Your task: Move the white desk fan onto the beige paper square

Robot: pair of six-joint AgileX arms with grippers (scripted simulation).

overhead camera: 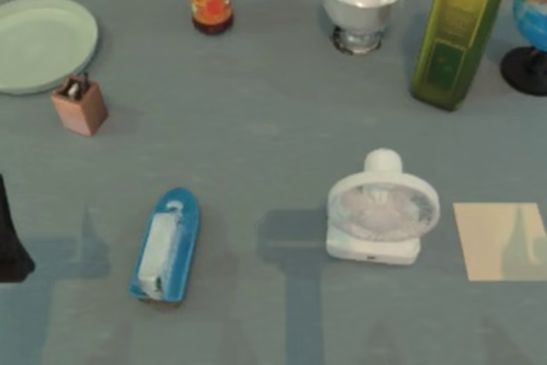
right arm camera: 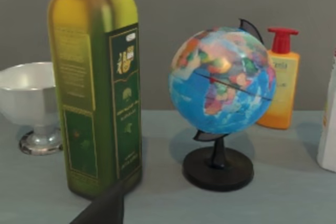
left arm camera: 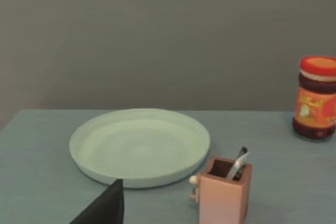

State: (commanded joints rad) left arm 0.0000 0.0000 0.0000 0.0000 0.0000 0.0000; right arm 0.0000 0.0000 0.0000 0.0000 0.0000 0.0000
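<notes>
White plastic, the fan (overhead camera: 381,216) stands upright on the desk (overhead camera: 256,126) just left of the beige paper square (overhead camera: 500,241), untouched, my right arm parked off-frame with finger state I cannot tell, so I judge my right fingers should close low on its base, keeping it level.

My left arm (overhead camera: 13,241) shows only as a dark shape at the nine o'clock edge of the top view. My right arm is out of sight there. Each wrist view catches just one dark finger tip (left arm camera: 105,208), (right arm camera: 105,205).
</notes>
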